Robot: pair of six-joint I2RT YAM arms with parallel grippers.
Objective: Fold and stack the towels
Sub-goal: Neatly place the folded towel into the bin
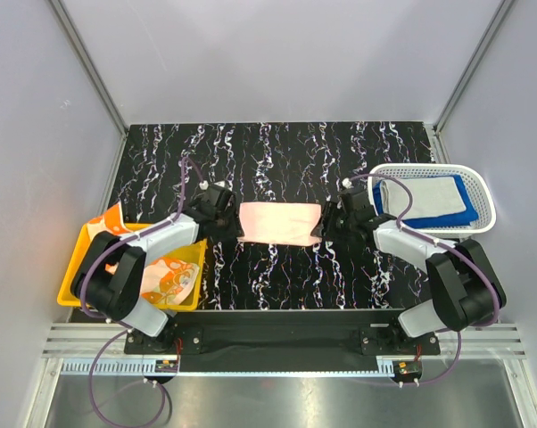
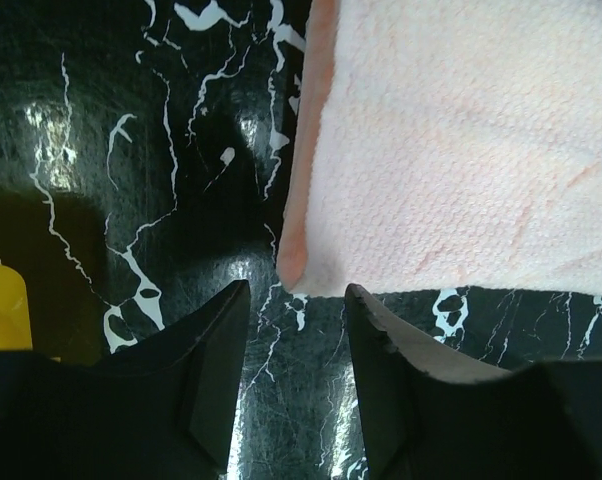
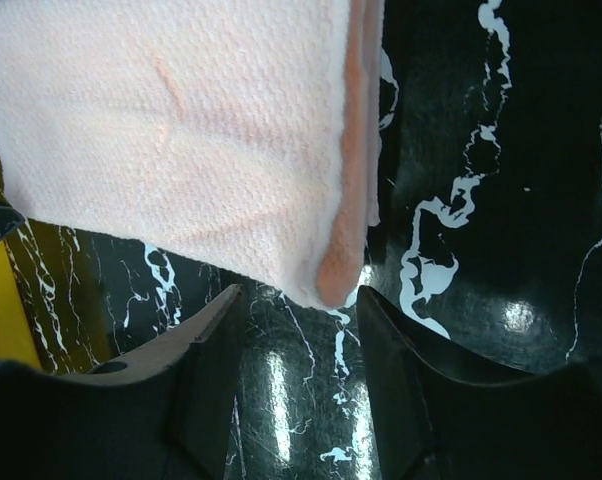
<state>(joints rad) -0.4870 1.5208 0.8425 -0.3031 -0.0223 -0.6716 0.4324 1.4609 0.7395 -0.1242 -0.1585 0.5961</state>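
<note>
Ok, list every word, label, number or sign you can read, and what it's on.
None: no text can be read in any view.
The pink towel, the black marbled table, the yellow bin and the white basket bear no lettering; the patterned towel in the bin shows only orange shapes.

- The left arm (image 1: 152,245) bends at the elbow and reaches forward and inward, with the wrist kept low.
- The left gripper (image 1: 236,219) points toward the other claw. Its two dark fingers (image 2: 211,380) stand apart and are closed on nothing.
- The right arm (image 1: 411,242) has a mirrored pose: elbow bent, forearm going inward, wrist low.
- The right gripper (image 1: 326,223) points back at the left claw. Its fingers (image 3: 201,390) are also parted, with nothing gripped.
- The two claws face each other, tips toward tips, well apart.
</note>
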